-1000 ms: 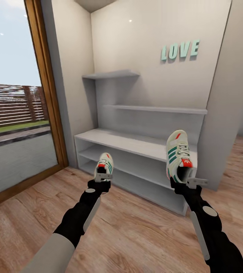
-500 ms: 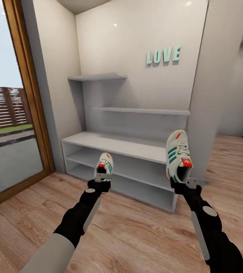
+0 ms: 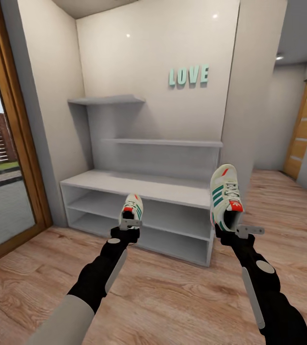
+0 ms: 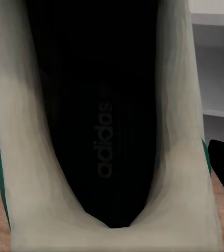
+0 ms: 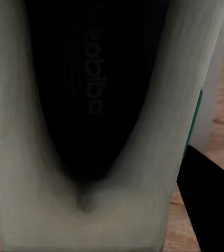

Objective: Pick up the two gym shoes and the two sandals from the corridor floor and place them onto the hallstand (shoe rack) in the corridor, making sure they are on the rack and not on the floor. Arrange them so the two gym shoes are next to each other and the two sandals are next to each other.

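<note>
Left pincer point(image 3: 130, 225) clamped on one gym shoe point(image 3: 132, 207); right pincer point(image 3: 233, 231) clamped on the other gym shoe point(image 3: 225, 195), toes up. Hallstand point(image 3: 139, 181) near ahead. Risk: heel-only grips may let shoes pivot or drop onto corridor floor point(image 3: 163, 292) during placement.

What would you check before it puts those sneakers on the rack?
1. Left gripper holds a sneaker: ok.
2. Right gripper holds the other sneaker: ok.
3. Rack straight ahead: ok.
4. Rack's top has bare room for both sneakers side by side: ok.
5. Close enough to reach the rack: cannot tell.
6. Where any sandals are: cannot tell.
</note>
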Available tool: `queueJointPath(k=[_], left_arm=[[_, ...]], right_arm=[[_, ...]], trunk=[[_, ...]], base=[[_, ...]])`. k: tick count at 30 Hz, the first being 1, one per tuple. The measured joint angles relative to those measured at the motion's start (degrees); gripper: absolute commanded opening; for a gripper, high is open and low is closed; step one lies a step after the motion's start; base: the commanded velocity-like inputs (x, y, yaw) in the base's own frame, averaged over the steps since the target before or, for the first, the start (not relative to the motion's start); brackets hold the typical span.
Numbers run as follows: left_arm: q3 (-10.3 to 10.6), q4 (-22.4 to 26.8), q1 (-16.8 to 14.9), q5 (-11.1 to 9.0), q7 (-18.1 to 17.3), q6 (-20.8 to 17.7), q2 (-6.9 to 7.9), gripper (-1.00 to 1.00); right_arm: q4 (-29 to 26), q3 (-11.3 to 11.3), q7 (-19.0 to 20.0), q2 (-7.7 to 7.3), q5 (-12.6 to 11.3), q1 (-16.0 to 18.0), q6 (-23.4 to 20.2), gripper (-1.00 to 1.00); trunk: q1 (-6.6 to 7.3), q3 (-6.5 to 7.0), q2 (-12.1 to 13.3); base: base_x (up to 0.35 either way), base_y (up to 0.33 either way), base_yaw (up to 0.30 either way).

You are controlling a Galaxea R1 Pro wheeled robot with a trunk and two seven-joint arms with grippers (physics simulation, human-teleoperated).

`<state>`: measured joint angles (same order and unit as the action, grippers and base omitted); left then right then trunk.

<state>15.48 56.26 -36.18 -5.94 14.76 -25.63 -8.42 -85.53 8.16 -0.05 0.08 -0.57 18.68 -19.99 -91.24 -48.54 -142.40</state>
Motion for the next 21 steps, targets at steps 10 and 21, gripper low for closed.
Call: queueJointPath(k=[10, 21], left_arm=[[0.00, 0.00, 0.00, -0.03, 0.00, 0.00, 0.02, -1.00], [0.00, -0.08, 0.00, -0.07, 0.00, 0.07, -0.05, -1.00]], right_arm=[[0.00, -0.01, 0.00, -0.01, 0.00, 0.00, 0.00, -1.00], [0.00, 0.01, 0.00, -0.05, 0.00, 0.00, 0.00, -1.00]], trunk=[[0.00, 0.65, 0.00], [0.00, 1.36, 0.00]], base=[[0.000, 0.000, -0.224], [0.000, 0.000, -0.224]])
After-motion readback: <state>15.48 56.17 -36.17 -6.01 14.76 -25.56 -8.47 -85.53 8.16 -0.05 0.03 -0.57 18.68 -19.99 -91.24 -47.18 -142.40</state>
